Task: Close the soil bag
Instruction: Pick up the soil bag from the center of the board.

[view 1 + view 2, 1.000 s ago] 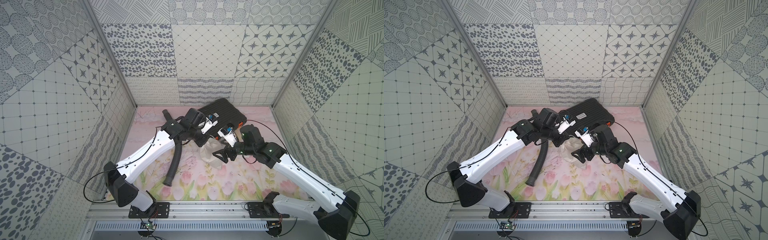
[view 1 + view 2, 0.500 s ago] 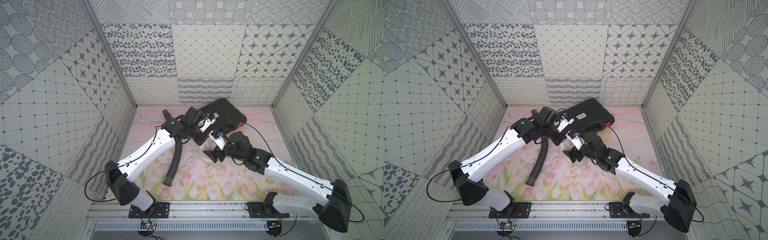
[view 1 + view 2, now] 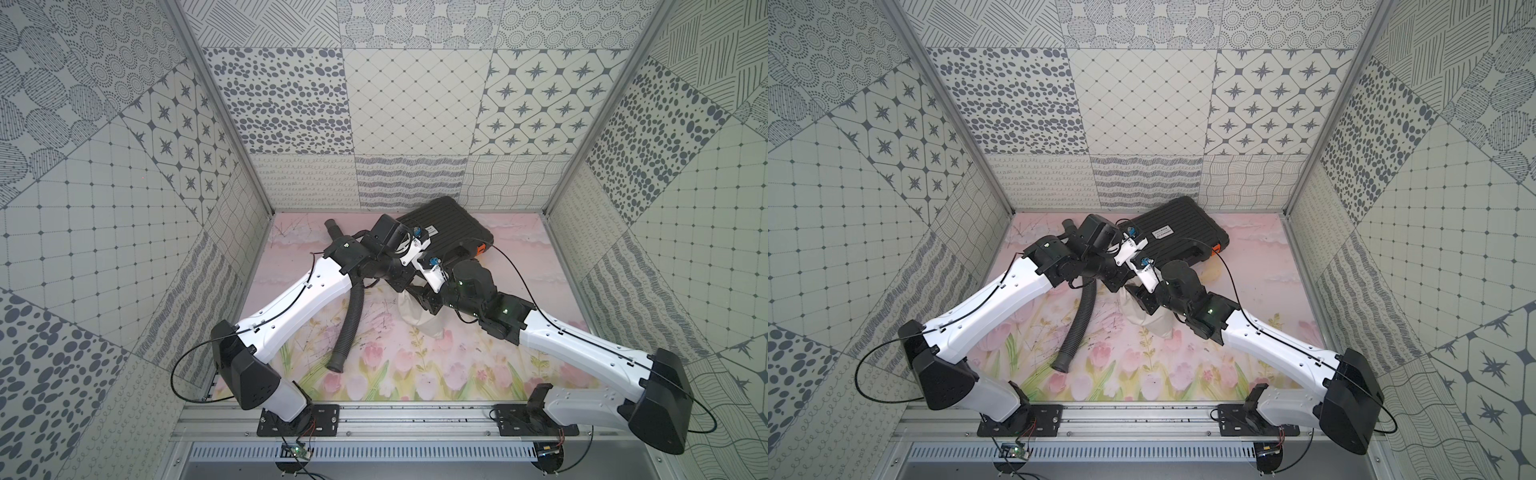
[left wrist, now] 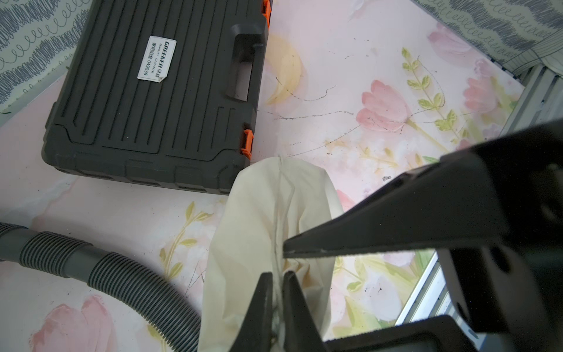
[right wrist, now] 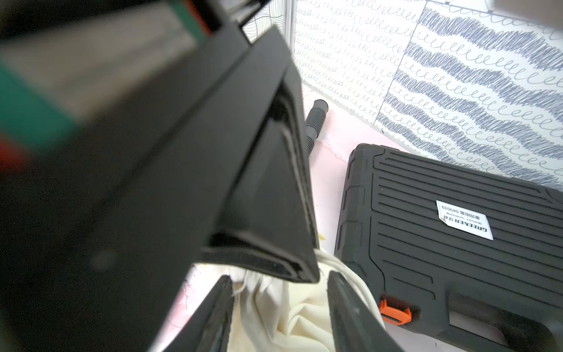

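One soil bag (image 4: 268, 213), left end effector (image 4: 275, 277) clamped on its cord (image 5: 356, 279), right end effector (image 5: 278, 283) parted astride its mouth (image 5: 259, 292)

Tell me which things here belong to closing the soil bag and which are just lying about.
In the job:
- soil bag
- left gripper, shut on the bag
- right gripper, jaws apart around the bag's gathered mouth

Lying about:
- black case, beside the bag
- grey corrugated hose

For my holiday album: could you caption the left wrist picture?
Left jaws pinch the mouth of the soil bag, a black Greener tool case and grey ribbed hose nearby.
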Available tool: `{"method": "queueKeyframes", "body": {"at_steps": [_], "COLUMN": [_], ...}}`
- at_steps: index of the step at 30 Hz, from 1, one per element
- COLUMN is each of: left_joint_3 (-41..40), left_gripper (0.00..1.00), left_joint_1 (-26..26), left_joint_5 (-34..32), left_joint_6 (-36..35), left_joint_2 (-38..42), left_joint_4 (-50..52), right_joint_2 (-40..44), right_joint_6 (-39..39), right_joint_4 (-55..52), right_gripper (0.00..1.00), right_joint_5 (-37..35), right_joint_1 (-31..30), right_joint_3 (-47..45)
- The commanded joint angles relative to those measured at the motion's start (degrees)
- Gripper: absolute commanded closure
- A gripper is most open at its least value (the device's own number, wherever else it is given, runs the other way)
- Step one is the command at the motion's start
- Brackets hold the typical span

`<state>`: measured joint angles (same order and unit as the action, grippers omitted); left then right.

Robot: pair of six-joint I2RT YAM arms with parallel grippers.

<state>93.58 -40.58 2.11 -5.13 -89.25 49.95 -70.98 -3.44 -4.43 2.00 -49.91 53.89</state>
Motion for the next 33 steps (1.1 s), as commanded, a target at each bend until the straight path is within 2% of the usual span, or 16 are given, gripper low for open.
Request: {"method": "queueKeyframes", "body": {"at_steps": [1, 2, 5, 7, 12, 18, 27, 33], "left_joint_3": [0.89, 1.07, 1.63, 2.14, 4.35, 8.79, 10.48, 9.97], "left_gripper": [1.0, 1.0, 1.0, 1.0, 1.0, 1.0, 1.0, 1.0], "left_joint_1": [-0.39, -0.4, -0.42, -0.38, -0.38, -0.25, -0.29, -0.28], "left_joint_5": [3.76, 3.81, 3.63, 3.36, 3.77, 2.28, 4.11, 4.6], "left_joint_6": [0.34, 0.49, 0.8, 1.19, 2.68, 6.23, 8.11, 8.55], "left_joint_2": [-0.48, -0.62, -1.07, -1.22, -1.83, -4.05, -4.5, -4.44], "left_joint_4": [-1.93, -2.01, -1.97, -1.98, -1.22, 1.66, 2.15, 2.2], "right_joint_2": [0.27, 0.37, 1.18, 2.16, 2.74, 4.97, 2.98, 2.87], "right_joint_6": [-0.3, 0.11, 0.84, 1.38, 2.19, 4.42, 4.1, 1.9], "right_joint_4": [2.49, 2.54, 2.68, 3.28, 6.48, 16.75, 17.9, 16.7], "right_gripper": [0.46, 0.41, 0.17, 0.13, 0.13, 0.14, 0.15, 0.16], "right_joint_5": [0.48, 0.75, 0.93, 0.5, -2.73, -14.27, -18.17, -19.43], "right_joint_1": [-1.38, -1.48, -2.1, -2.62, -3.28, -5.26, -6.88, -7.09], "right_joint_3": [-0.6, -0.82, -1.71, -2.89, -6.48, -13.93, -14.45, -11.69]}}
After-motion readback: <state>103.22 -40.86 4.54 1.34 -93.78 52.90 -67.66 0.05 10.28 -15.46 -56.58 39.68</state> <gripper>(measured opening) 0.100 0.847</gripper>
